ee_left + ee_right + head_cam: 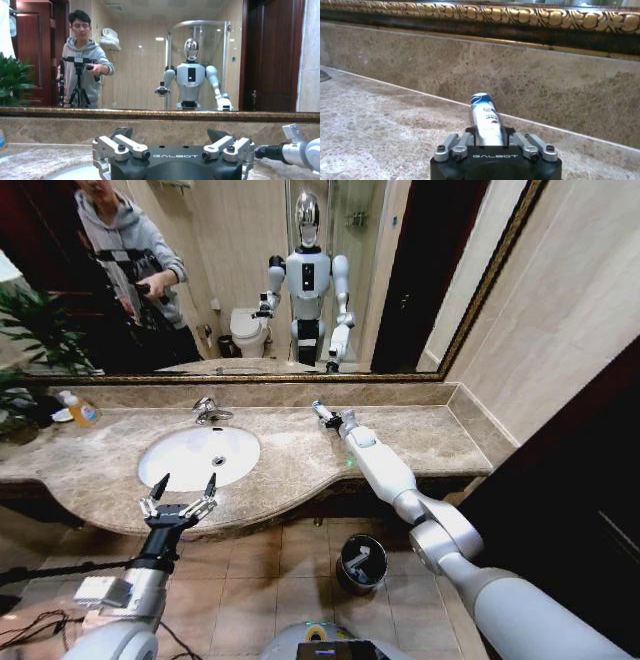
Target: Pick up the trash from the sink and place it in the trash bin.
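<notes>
- While the right arm reaches out over the counter (300, 450), its right pincer (322, 416) sits at the far side near the backsplash, pressed onto a small white tube with blue marks (486, 120) that sticks out from between the fingers toward the wall.
- That white tube (318, 410) rests on the marble, well to the right of the sink (175, 465) and apart from it.
- At the near left, the left pincer (182, 497) hangs over the counter's front edge just before the sink, its fingers (158, 485) spread wide with nothing between them.
- A chrome faucet (208, 411) stands at the far rim of the white basin.
- On the tiled floor below the counter, near the right arm's elbow, stands the black trash bin (360, 564), something pale showing inside it.
- Far left on the counter stands a pump bottle (80, 410) of orange liquid.
</notes>
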